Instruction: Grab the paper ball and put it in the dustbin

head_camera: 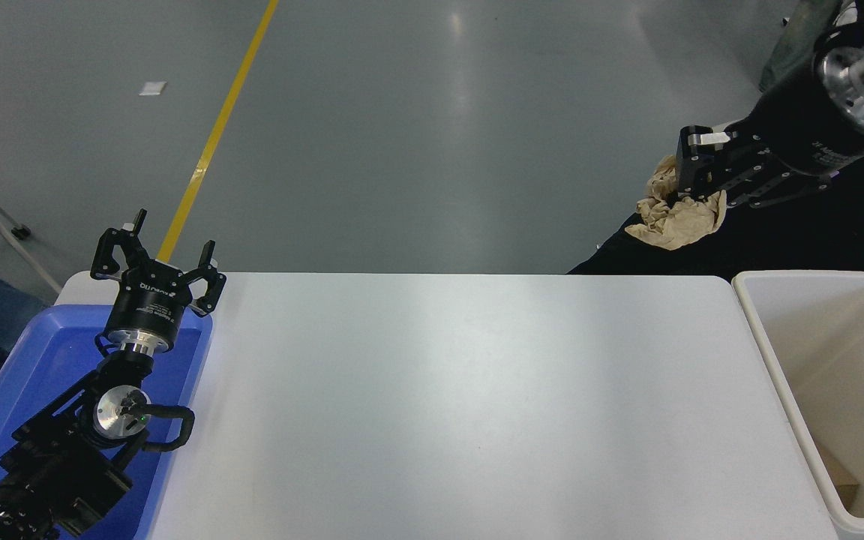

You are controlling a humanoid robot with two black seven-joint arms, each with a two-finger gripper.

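Note:
My right gripper (685, 196) is shut on the paper ball (678, 217), a crumpled tan wad. It holds the ball high in the air at the upper right, above the table's far right corner. The ball hangs from the fingers, partly hidden by them. The dustbin (766, 349), a cream-white rectangular bin, stands at the table's right end, below and to the right of the ball. My left arm is parked at the lower left, its gripper (158, 259) open over the blue tray.
The white table (462, 405) spans the middle. A shallow blue tray (27, 367) sits at its left end. A piece of brown cardboard (841, 476) lies in the dustbin. A person in black (792, 240) sits behind the far right corner, behind my right arm.

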